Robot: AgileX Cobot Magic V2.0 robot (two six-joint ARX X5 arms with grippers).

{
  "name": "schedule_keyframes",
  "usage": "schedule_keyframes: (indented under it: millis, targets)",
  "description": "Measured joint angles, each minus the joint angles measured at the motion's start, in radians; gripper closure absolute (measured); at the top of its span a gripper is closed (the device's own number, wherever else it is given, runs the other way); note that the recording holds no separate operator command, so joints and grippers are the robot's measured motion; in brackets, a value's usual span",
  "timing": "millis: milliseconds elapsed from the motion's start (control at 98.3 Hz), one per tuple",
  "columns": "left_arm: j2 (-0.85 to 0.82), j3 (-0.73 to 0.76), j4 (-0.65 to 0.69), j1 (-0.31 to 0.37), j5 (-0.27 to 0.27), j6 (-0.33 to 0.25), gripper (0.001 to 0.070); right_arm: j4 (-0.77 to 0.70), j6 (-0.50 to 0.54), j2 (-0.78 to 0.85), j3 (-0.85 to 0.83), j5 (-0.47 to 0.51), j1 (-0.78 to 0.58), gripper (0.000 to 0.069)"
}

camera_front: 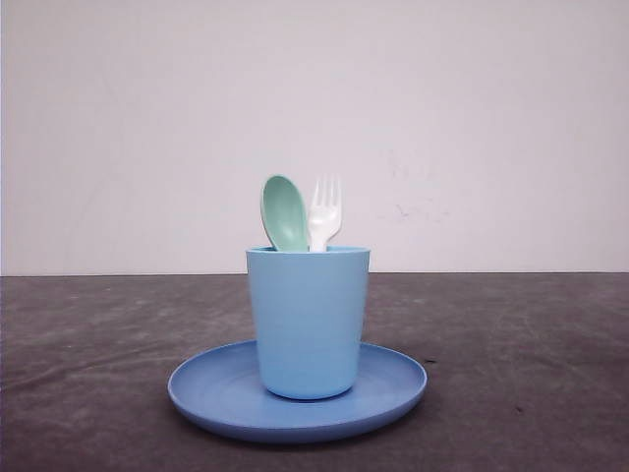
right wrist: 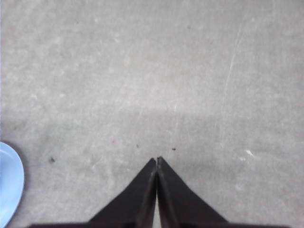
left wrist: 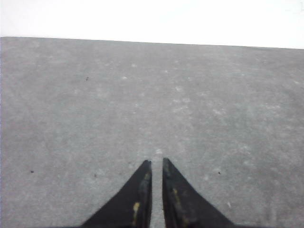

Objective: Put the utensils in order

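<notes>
In the front view a pale mint-green spoon (camera_front: 284,211) and a white fork (camera_front: 324,210) stand upright side by side in a light blue cup (camera_front: 309,320), their handles hidden inside it. The cup rests in the middle of a round blue plate (camera_front: 211,389). My left gripper (left wrist: 156,161) hovers over bare grey table, its fingers nearly together with a thin slit and nothing between them. My right gripper (right wrist: 157,159) is shut with its tips touching and holds nothing. An edge of the plate (right wrist: 9,180) lies off to its side.
The dark grey table (camera_front: 511,354) spreads wide on both sides of the plate. A plain white wall (camera_front: 472,118) stands behind its far edge.
</notes>
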Motion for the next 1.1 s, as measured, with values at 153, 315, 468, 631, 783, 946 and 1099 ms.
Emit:
schedule_keyframes:
  millis: [153,315,468,631,783,946,1099]
  targets:
    - [0.0,0.0,0.0,0.0,0.0,0.0,0.0695,0.0,0.0,0.0,0.0,0.0,0.0,0.0691]
    - [0.0,0.0,0.0,0.0,0.0,0.0,0.0695,0.0,0.0,0.0,0.0,0.0,0.0,0.0691]
    - [0.0,0.0,0.0,0.0,0.0,0.0,0.0695,0.0,0.0,0.0,0.0,0.0,0.0,0.0691]
    - [0.0,0.0,0.0,0.0,0.0,0.0,0.0695,0.068,-0.008,-0.034,-0.028,0.008,-0.016,0.0691]
    - [0.0,0.0,0.0,0.0,0.0,0.0,0.0695,0.191,-0.008,-0.208,-0.198,-0.008,-0.072,0.0691]
    - [0.0,0.0,0.0,0.0,0.0,0.0,0.0695,0.344,-0.008,-0.417,-0.449,-0.026,-0.105,0.0691]
    - [0.0,0.0,0.0,0.0,0.0,0.0,0.0695,0.427,-0.008,-0.605,-0.635,-0.03,-0.109,0.0691]
